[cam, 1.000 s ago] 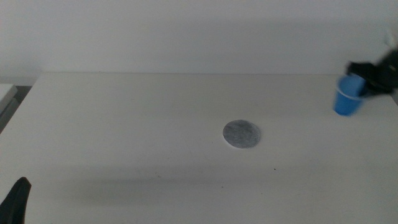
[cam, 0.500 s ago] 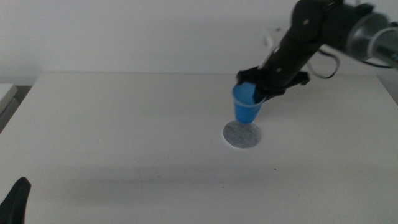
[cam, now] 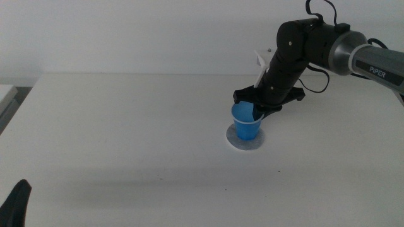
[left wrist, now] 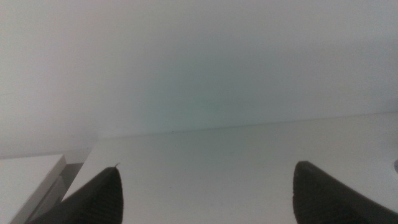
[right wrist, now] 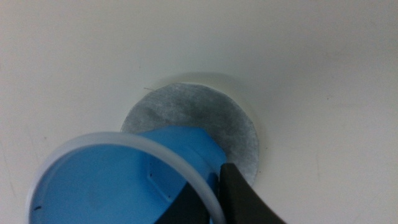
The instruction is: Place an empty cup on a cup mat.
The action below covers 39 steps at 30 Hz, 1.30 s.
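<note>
The right gripper (cam: 255, 111) has its two dark jaws closed on the rim of the small bright blue plastic cup (cam: 246, 123), one jaw inside the mouth and one outside, on the side of the cup that faces the arm. In the middle view the cup stands upright, its thin white rim uppermost and its tapered base on or just above the flat round mottled grey cup mat (cam: 245, 142), whose pale edge shows around the base; whether the base is fully seated cannot be told from these pictures. The right wrist view looks down into the empty cup (right wrist: 124, 180) and shows a broad arc of the grey disc (right wrist: 205, 121) uncovered on one side, so the cup probably sits a little off the mat's centre, toward the gripper, though the camera's slant may exaggerate this. That offset is what the next move turns on: the cup's long axis is vertical and already over the mat, so the release likely needs only a small lowering, if any, and a clean parting of the jaws that does not drag the light cup sideways. The left gripper (left wrist: 205, 193) waits near the table's (cam: 126, 126) near left corner, jaws spread wide apart and holding nothing, well apart from the cup.
</note>
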{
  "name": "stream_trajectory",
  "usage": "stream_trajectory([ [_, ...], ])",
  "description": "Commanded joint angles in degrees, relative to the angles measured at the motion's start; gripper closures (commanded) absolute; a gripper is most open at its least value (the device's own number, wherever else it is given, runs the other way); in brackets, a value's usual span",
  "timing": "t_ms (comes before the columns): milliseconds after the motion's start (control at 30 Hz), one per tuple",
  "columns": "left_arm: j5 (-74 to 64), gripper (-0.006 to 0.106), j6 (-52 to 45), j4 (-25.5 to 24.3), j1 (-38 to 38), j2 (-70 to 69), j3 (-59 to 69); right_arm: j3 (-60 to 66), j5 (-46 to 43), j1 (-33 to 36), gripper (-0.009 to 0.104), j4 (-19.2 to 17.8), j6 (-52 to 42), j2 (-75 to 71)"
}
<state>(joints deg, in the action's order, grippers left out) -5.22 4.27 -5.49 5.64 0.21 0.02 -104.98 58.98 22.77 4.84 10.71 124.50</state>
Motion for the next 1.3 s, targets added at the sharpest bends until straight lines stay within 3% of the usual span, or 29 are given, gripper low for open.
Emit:
stream_trajectory([
  [0, 0.32, 0.007, 0.16, -0.01, 0.10, -0.21, -0.02, -0.50, -0.03, 0.04, 0.093, -0.71, 0.18, -0.18],
  [467, 0.32, 0.007, 0.16, -0.01, 0.10, -0.21, -0.02, -0.91, 2.70, 0.04, 0.059, -1.63, -0.13, -0.53],
  [633, 0.32, 0.007, 0.16, -0.01, 0.10, -0.21, -0.02, -1.02, 3.34, -0.61, 0.029, -2.74, -0.76, -5.02],
  [733, 0.32, 0.007, 0.16, -0.01, 0.10, -0.21, -0.02, -2.11, 4.15, -2.45, 0.016, -2.37, -3.01, -9.60],
  [933, 0.32, 0.007, 0.16, -0.01, 0.10, -0.21, -0.02, -2.61, 6.02, -9.28, 0.014, -1.53, -4.62, -22.48],
  [1033, 0.32, 0.007, 0.16, -0.01, 0.10, -0.21, -0.02, -0.09, 5.41, -13.52, 0.014, -4.25, -4.04, -29.33],
  [1100, 0.32, 0.007, 0.16, -0.01, 0.10, -0.21, -0.02, 5.46, 2.56, -15.59, 0.014, -6.38, -2.52, -35.09],
  [1267, 0.32, 0.007, 0.16, -0.01, 0.10, -0.21, -0.02, 28.11, -13.26, -18.75, 0.014, -6.64, -2.38, -52.55],
])
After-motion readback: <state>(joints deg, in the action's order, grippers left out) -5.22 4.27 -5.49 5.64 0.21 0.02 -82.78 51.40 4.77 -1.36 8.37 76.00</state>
